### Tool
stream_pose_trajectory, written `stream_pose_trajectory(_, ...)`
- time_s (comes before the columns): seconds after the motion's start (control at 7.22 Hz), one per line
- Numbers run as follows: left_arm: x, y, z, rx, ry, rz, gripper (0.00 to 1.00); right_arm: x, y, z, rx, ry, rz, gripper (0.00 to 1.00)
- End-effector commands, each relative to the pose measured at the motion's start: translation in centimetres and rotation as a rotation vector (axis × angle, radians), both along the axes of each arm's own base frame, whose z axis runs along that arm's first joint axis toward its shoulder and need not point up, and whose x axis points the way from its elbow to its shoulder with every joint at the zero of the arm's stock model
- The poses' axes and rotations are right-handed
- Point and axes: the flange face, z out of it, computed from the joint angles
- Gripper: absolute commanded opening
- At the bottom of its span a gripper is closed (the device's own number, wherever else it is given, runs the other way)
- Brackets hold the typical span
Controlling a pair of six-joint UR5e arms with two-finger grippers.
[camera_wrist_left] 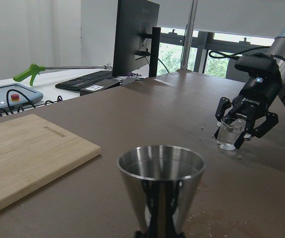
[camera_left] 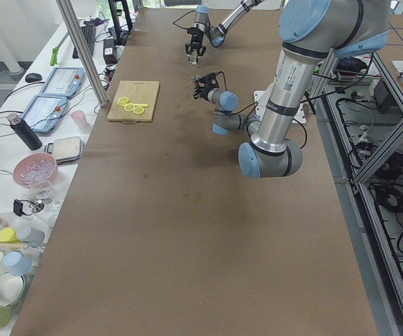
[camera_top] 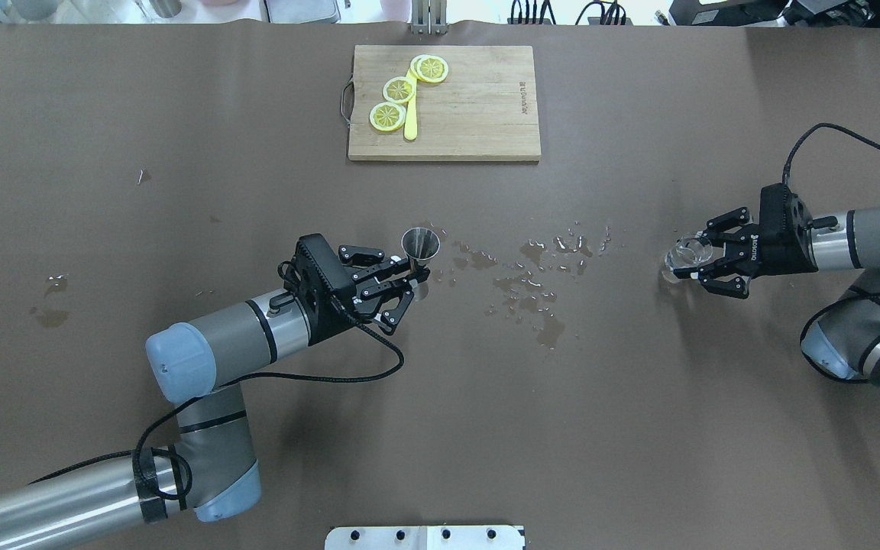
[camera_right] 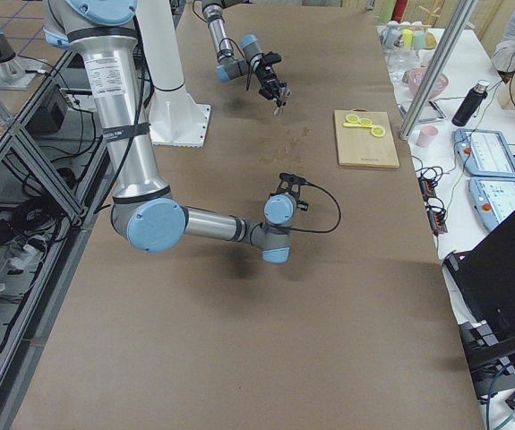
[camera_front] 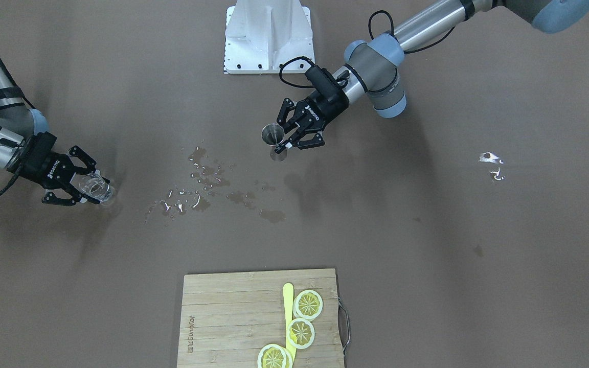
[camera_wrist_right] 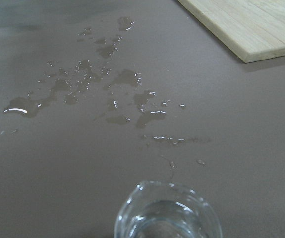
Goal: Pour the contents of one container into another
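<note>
A steel jigger [camera_top: 419, 246] is upright in the air near the table's middle, and my left gripper [camera_top: 412, 276] is shut on its narrow waist. The front view shows the same jigger [camera_front: 272, 135] in that left gripper [camera_front: 283, 147]. In the left wrist view the jigger's [camera_wrist_left: 161, 188] open cup fills the foreground. At the right side, a small clear glass [camera_top: 686, 256] sits low at the table with my right gripper [camera_top: 703, 260] shut on it. The right wrist view shows only the glass's [camera_wrist_right: 167, 213] rim, with some clear liquid inside.
Water puddles [camera_top: 539, 283] are spread over the brown table between the two grippers. A wooden cutting board [camera_top: 478, 114] with lemon slices [camera_top: 399, 89] and a yellow knife lies at the far edge. The white robot base [camera_front: 269, 36] is at the near edge.
</note>
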Motion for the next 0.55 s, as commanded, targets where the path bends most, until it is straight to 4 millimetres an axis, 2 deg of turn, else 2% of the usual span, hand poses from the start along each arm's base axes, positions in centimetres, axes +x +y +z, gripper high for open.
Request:
stream_pose_trajectory(0.0,-0.5,0.2,0.2,0.016,0.019,0.001,0.0,0.6,-0.4,-0.4,-0.003,-0.008,0.018,0.0)
stream_pose_trajectory(0.28,-0.6,0.4,3.0,0.045,-0.032,-0.006,0.0,1.9,-1.1,-0.3,0.005,-0.005,0.042,0.0)
stream_pose_trajectory(0.42,-0.7,0.7,3.3,0.053,-0.032,0.009,0.0,2.3,-0.8,0.3,-0.011,-0.001,0.045,0.0)
